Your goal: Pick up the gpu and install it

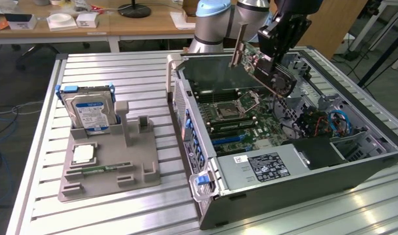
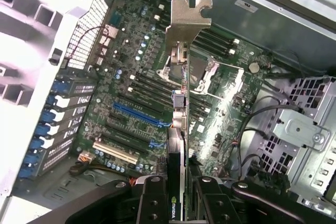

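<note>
The gpu (image 1: 264, 66) is a flat card, green on one face and black on the other, with a metal bracket strip at its end. It hangs tilted in the air above the open computer case (image 1: 372, 147). My gripper (image 1: 280, 44) is shut on its black fan shroud. In the wrist view the gpu (image 2: 179, 114) stands edge-on between my fingers (image 2: 152, 203), its bracket pointing away over the motherboard (image 2: 126, 93). Blue and white expansion slots (image 2: 137, 115) lie below it. The card touches nothing in the case.
A grey fixture tray (image 1: 110, 161) on the slatted table holds a silver hard drive (image 1: 89, 110) with blue rails, a small chip and a memory stick (image 1: 99, 170). Inside the case are a power supply (image 1: 264, 169), cables and a drive cage (image 2: 299, 135).
</note>
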